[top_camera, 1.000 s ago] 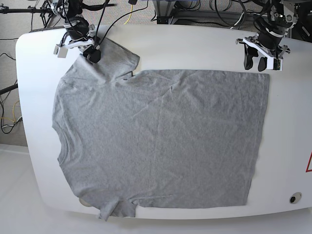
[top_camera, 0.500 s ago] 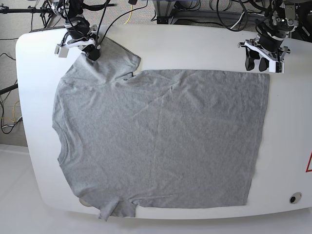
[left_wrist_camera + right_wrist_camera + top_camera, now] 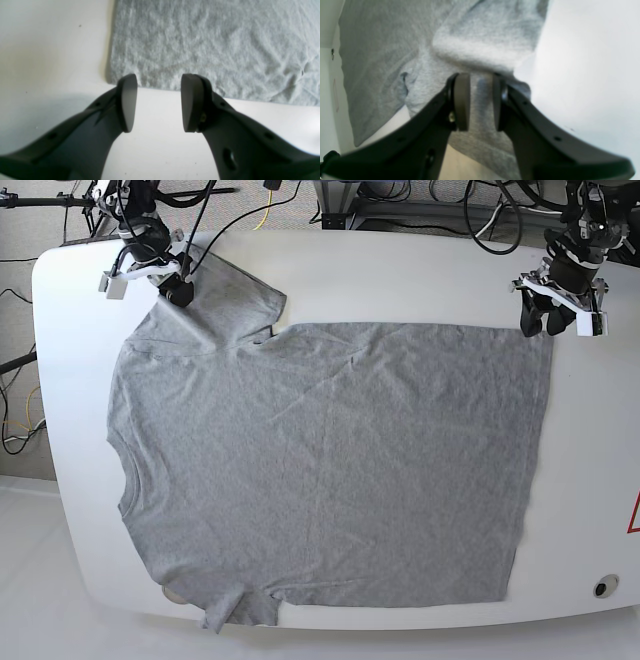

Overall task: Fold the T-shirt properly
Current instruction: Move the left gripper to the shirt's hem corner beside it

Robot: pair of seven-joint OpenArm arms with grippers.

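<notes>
T-shirt [image 3: 320, 470] flat on white table [image 3: 400, 270]; left gripper [image 3: 158, 102] released beside hem corner, right gripper [image 3: 481, 102] parted astride sleeve fabric (grasp unclear).

Grey T-shirt [image 3: 330, 465] lies flat across the white table [image 3: 400, 275], right gripper [image 3: 178, 288] on its far sleeve, left gripper [image 3: 545, 320] at its far hem corner.

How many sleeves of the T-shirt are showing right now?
2. One sleeve lies at the far edge of the T-shirt, under the right pincer. The other sleeve sits at the near edge of the table, partly hanging over it.
</notes>
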